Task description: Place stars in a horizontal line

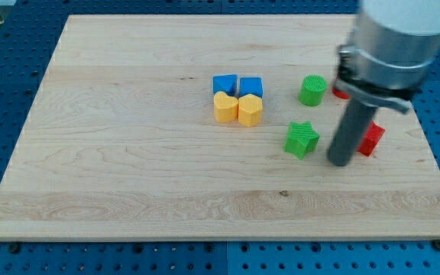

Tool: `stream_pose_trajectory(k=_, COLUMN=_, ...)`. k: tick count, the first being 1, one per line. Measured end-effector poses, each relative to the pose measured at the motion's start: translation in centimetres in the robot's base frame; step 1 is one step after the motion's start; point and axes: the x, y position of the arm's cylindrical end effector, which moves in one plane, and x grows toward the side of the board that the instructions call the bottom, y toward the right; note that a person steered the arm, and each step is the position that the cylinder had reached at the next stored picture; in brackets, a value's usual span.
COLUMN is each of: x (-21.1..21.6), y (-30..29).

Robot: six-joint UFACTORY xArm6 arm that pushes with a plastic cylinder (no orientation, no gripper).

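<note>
Camera view: my tip, a bare rod with no claw, rests between the green star and red star. They look nearly level already; I'd nudge gently sideways, avoiding the green cylinder.

Upper body: wide pale grey cylinder
Collar: black clamp ring, small silver fitting
Rod: straight, dark grey
My tip: blunt, round
</note>
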Motion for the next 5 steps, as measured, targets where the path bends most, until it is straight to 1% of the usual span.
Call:
stream_pose_trajectory(k=1, x=-1.4, y=2.0)
stream_pose_trajectory(k=2, x=-2.0, y=0.0)
stream_pose_trajectory(k=4, x=-2.0, y=-0.6)
stream_pose_trajectory(k=5, x=-0.8, y=-1.7)
